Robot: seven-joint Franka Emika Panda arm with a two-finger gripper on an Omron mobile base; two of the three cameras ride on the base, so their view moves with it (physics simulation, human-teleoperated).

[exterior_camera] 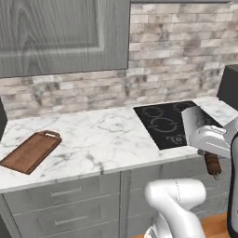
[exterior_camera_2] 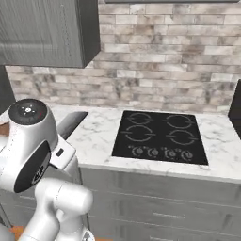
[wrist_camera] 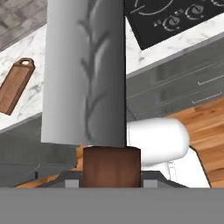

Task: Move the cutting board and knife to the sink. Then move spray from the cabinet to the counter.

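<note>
My gripper is shut on the reddish-brown handle of the knife, whose broad grey blade rises up the middle of the hand view. From the left base view the knife hangs in the air over the counter's front edge by the cooktop, blade up and handle down, with the gripper around the handle. The blade of the knife also peeks out behind the arm. The cutting board lies flat at the left of the marble counter, far from the gripper. The cabinet door is closed. The spray and the sink are out of view.
A black four-ring cooktop is set into the counter at the right. A dark appliance stands at the far right. Grey drawers run below the counter, over a wooden floor. A stone-tile wall backs the counter.
</note>
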